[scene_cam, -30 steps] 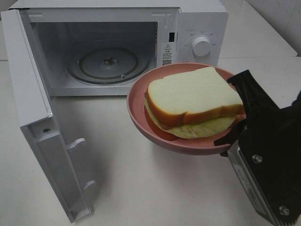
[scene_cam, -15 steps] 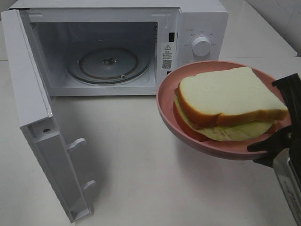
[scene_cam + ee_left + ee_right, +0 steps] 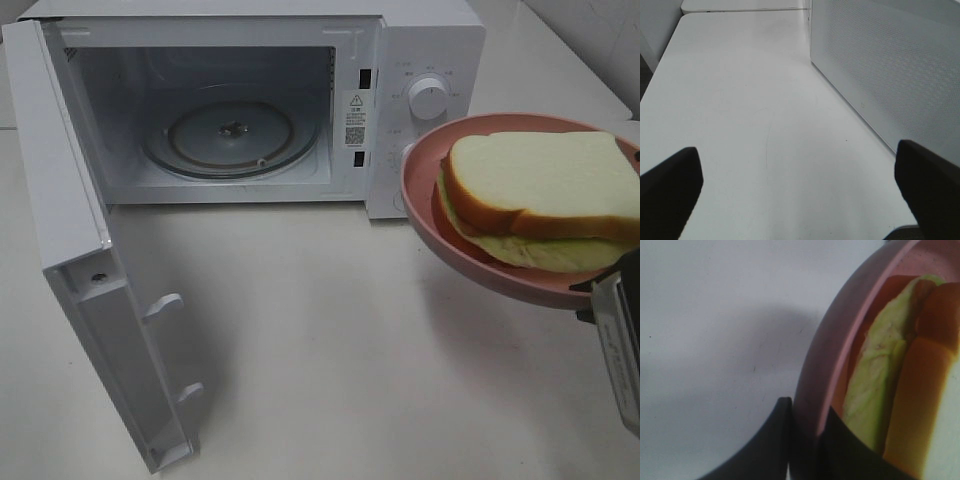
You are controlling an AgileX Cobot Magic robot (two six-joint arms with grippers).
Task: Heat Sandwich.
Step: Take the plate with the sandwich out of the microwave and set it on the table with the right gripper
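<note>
Up close, the right gripper [image 3: 805, 440] pinches the rim of the pink plate [image 3: 835, 340], one dark finger on each side, with the sandwich [image 3: 895, 390] lying inside, green filling beside tan crust, above the white tabletop [image 3: 715, 340]

The right arm reaches in from the lower right of the high view, only its dark wrist end showing at the frame's edge. Its gripper [image 3: 805, 440] is clamped on the rim of a pink plate [image 3: 440, 225], one finger [image 3: 760, 445] outside the rim and the other inside, holding it up in the air. The left gripper [image 3: 800, 192] hangs high over the table [image 3: 740, 100], fingers spread wide apart and holding nothing.
</note>
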